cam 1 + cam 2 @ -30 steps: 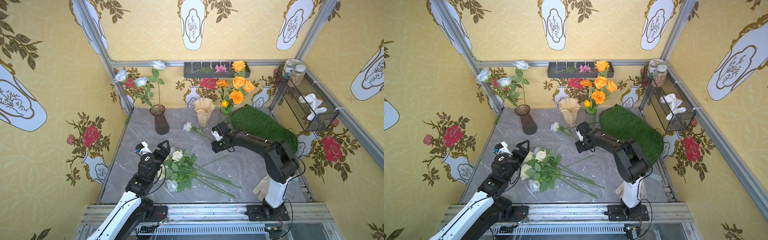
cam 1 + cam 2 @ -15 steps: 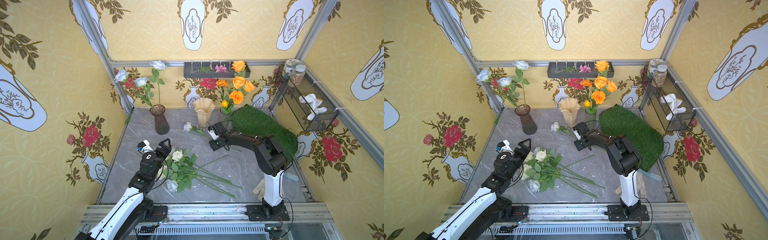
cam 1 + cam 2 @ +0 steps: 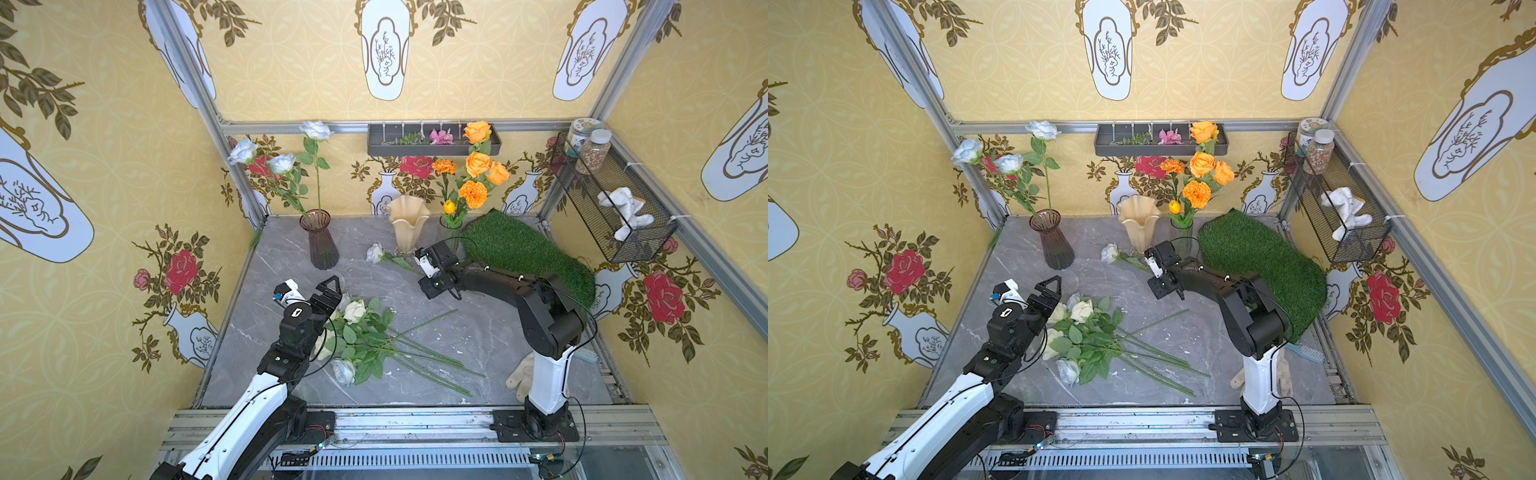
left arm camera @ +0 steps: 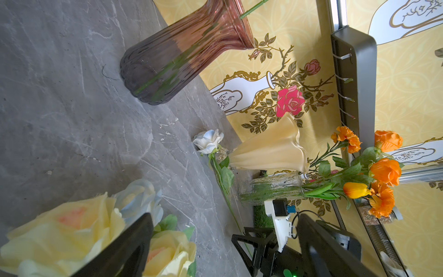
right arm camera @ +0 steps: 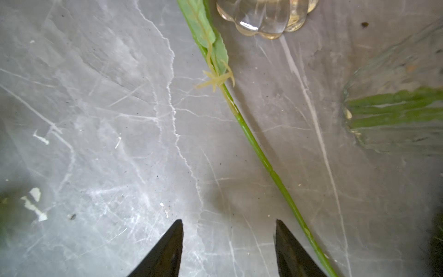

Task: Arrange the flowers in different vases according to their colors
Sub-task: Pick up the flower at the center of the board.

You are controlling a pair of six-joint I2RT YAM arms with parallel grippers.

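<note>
Right jaws released, nothing gripped, low over the green plastic stem (image 5: 259, 148) of a loose pale rose (image 3: 375, 252) lying flat on the grey marble-look bench (image 3: 478, 332). The stem passes just outside one fingertip (image 5: 290, 256), not between the two. Tight spot: the clear lobed foot (image 5: 263, 16) of the cream ruffled vase (image 3: 409, 224) sits right beside the stem. The clear ribbed glass vase (image 3: 1181, 239) is near on the other side, holding orange roses and marigolds (image 3: 478, 164). A shaggy artificial grass mat (image 3: 519, 253) humps up just behind the right arm.

Left jaws wide apart, empty, over the blooms of a pile of cream and pale blue roses (image 3: 361, 332), leafy stems fanned across the bench. A soft cream bloom (image 4: 60, 227) is right beside one finger (image 4: 129, 244).

The smoky purple-brown ribbed glass vase (image 3: 320, 241), flared rim, upright at the back on the left arm's side, holds three pale blue-white roses (image 3: 282, 163). Wire mesh basket (image 3: 582, 195) on the side wall, dark tray (image 3: 395, 149) on the back wall, work glove (image 3: 519, 376) by the right arm's base.
</note>
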